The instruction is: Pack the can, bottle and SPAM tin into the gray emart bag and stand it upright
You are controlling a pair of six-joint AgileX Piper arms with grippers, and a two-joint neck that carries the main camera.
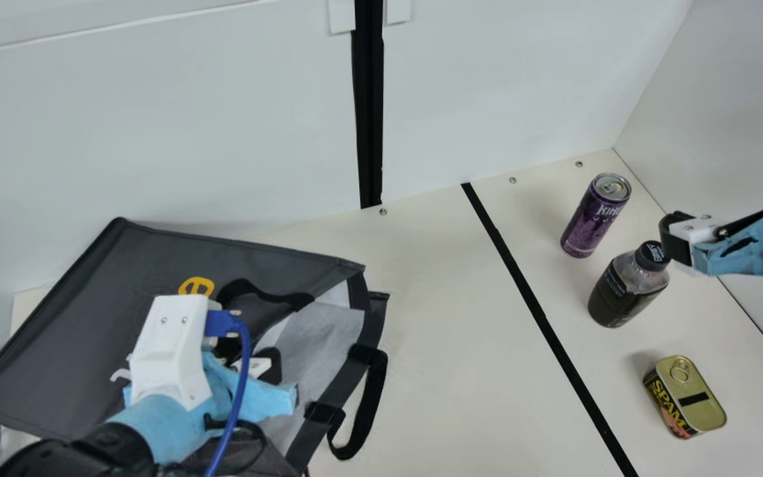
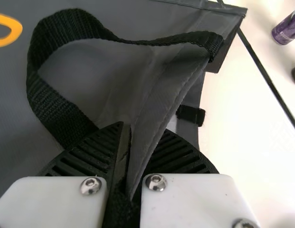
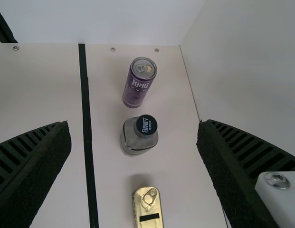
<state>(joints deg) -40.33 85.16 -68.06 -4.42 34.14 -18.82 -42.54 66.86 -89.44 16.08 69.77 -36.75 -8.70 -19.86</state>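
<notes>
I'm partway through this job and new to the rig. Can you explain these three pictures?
You're driving a two-armed robot. The main view comes from a camera on the neck between the arms; the other two come from the left and right wrists. The left hand pinches the edge of the gray bag, which lies on the cream table. Across the black strip sit a purple can, a bottle and a SPAM tin. The right hand is open and empty.

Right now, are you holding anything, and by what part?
My left gripper pinches the gray bag by its opening's edge, beside a black strap; my right gripper holds nothing.
</notes>
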